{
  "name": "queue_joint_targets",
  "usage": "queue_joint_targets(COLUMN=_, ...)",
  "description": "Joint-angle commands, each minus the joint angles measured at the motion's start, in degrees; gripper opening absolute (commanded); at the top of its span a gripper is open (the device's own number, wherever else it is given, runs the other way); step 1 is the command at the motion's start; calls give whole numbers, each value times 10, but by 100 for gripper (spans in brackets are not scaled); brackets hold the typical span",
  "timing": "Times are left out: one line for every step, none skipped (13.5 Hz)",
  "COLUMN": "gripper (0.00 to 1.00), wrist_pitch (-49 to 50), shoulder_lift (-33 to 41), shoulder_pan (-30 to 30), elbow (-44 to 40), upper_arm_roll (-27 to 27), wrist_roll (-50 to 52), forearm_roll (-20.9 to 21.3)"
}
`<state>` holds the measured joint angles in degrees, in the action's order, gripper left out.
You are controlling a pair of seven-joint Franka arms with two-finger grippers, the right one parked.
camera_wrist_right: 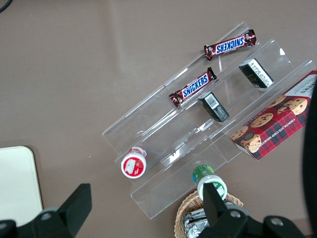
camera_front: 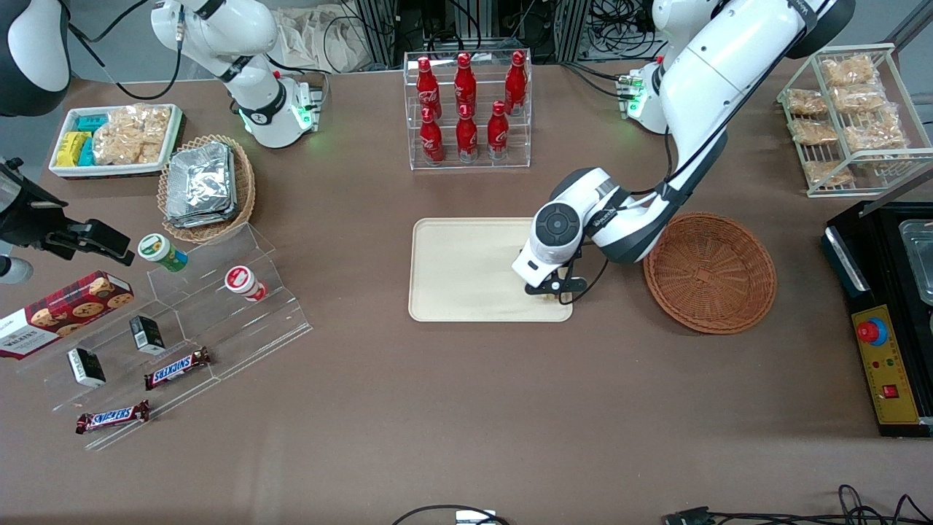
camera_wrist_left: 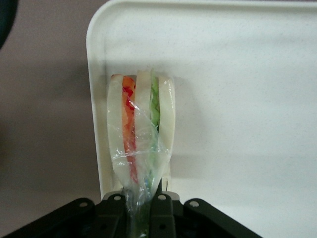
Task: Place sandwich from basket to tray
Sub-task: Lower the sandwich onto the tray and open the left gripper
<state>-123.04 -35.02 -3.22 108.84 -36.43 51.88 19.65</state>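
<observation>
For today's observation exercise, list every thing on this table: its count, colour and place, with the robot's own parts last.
sandwich: one, white with red and green filling, held over the tray's corner
tray: one, cream, mid-table
basket: one, reddish-brown, empty, beside the tray
cola bottles: six, red, in a clear rack
foil packs: silver stack, in a tan basket
Snickers bars: two, brown, on a clear stand
cookie box: one, red
snack bags: tan, on a wire rack
gripper: black, shut on the sandwich, above the tray

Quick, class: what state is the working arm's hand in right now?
Hand: shut on the sandwich, holding it low over the corner of the tray nearest the basket.
</observation>
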Motion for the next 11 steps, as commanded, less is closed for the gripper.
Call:
queue_joint_targets(gripper=100, wrist_pitch=-1, shoulder_lift=-3, shoulder_pan=3, elbow=-10, upper_arm_roll=0, wrist_roll=10, forearm_roll=14)
queue_joint_targets(gripper=100, wrist_pitch=7, shoulder_lift=5, shoulder_pan=5, elbow=-12, upper_arm_roll=0, wrist_roll=9, forearm_roll=11)
queue_joint_targets(gripper=100, wrist_pitch=27, shoulder_lift=17, shoulder_pan=6, elbow=-20, upper_arm_roll=0, wrist_roll=8, forearm_roll=7)
queue_joint_targets(gripper=100, wrist_pitch=63, shoulder_lift=38, shoulder_pan=13, elbow=-30, upper_arm_roll=-2, wrist_roll=3, forearm_roll=3)
queue_joint_targets(gripper=100, wrist_pitch=95, shoulder_lift=63, shoulder_pan=26, elbow=-33, upper_arm_roll=-4, wrist_roll=-5, forearm_roll=-15)
queue_joint_targets(gripper=100, wrist_pitch=112, shoulder_lift=95, shoulder_pan=36, elbow=-34, upper_arm_roll=-4, wrist_roll=-32, forearm_roll=-48)
queue_joint_targets(gripper=100, wrist_pitch=130, shoulder_lift=137, shoulder_pan=48, elbow=-33, upper_arm_roll=-1, wrist_roll=-78, forearm_roll=-89)
queue_joint_targets(gripper=100, wrist_pitch=160, shoulder_lift=173, shoulder_pan=69, elbow=-34, upper_arm_roll=2, wrist_roll=-133, forearm_roll=-132)
queue_joint_targets(gripper=100, wrist_pitch=190, shoulder_lift=212, shoulder_pan=85, elbow=-34, upper_arm_roll=16, wrist_roll=-170, forearm_roll=-158)
queue_joint_targets(gripper=100, wrist_pitch=212, shoulder_lift=254, shoulder_pan=82, elbow=-32, upper_arm_roll=59, wrist_roll=-196, forearm_roll=-169)
queue_joint_targets(gripper=100, wrist_pitch=233, shoulder_lift=289, shoulder_pan=79, elbow=-29, upper_arm_roll=101, wrist_roll=-229, forearm_roll=-180)
